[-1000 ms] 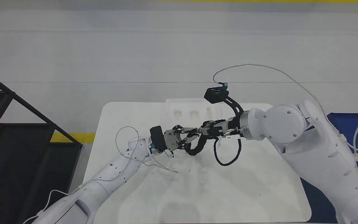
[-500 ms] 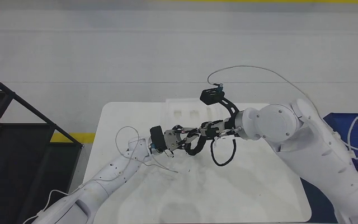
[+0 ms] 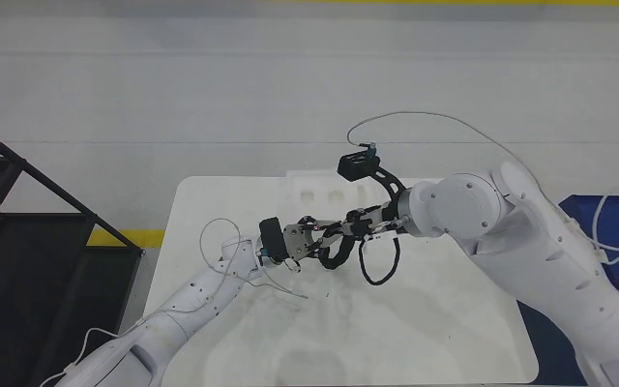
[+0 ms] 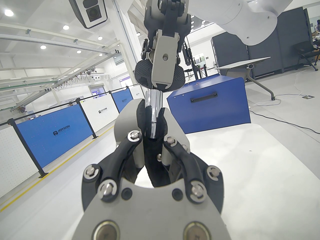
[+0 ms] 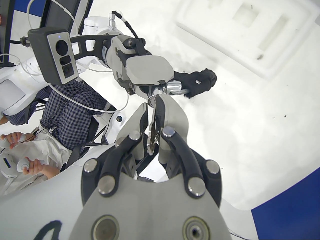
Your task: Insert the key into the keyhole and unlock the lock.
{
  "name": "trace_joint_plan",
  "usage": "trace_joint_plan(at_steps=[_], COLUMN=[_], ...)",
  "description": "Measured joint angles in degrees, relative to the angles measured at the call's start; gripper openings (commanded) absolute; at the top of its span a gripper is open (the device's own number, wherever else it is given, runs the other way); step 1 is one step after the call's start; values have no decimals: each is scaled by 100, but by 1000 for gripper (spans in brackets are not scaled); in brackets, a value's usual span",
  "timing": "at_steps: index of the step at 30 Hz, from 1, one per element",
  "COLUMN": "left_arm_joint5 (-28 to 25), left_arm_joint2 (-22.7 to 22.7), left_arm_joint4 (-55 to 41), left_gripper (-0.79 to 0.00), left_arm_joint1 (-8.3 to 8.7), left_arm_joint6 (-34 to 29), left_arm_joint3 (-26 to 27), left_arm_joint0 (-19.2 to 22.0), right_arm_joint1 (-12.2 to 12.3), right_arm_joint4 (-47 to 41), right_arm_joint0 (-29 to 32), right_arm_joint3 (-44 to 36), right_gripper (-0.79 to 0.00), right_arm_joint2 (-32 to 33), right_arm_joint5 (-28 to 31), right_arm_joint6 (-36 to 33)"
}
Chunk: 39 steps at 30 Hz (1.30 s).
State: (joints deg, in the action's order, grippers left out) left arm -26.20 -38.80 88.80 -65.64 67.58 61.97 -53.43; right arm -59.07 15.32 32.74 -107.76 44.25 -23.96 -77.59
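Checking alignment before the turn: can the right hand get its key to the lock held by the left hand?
Yes: the key is already in the lock, and nothing stands between them.

Two arms meet tip to tip above the desk (image 3: 464, 329).
Left claw (image 4: 152, 118) clamps the lock (image 4: 153, 103), right claw (image 5: 152, 112) opens around the key (image 5: 151, 138), arms stretched inward from opposite sides.

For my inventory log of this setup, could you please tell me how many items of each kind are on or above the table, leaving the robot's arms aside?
Key: 1
Lock: 1
White foam tray: 1
Total: 3
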Motion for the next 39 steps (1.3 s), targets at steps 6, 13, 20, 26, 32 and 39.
trace_joint_plan(at_steps=[6,13,20,26,32,39], left_arm_joint5=[0,0,9,-480,-1304,-1766], left_arm_joint2=[0,0,-19,-203,-425,-600], left_arm_joint4=[0,0,-47,-351,-1048,-1639], left_gripper=[-785,-785,-785,-785,-785,-785], left_arm_joint1=[0,0,-1,39,67,47], left_arm_joint6=[0,0,-83,-635,-1250,-1625], left_arm_joint3=[0,0,58,340,466,506], left_arm_joint0=[0,0,-38,-175,-254,-294], right_arm_joint1=[-8,52,183,331,453,470], right_arm_joint4=[-68,-225,-597,-1110,-1490,-1664], right_arm_joint0=[-44,62,295,659,955,1043], right_arm_joint3=[79,115,171,156,-24,6], right_gripper=[-499,0,0,0,0,0], right_arm_joint2=[76,387,892,1452,1937,2012], right_arm_joint5=[73,467,1880,3777,4594,4698], right_arm_joint6=[43,146,-11,-89,-118,-48])
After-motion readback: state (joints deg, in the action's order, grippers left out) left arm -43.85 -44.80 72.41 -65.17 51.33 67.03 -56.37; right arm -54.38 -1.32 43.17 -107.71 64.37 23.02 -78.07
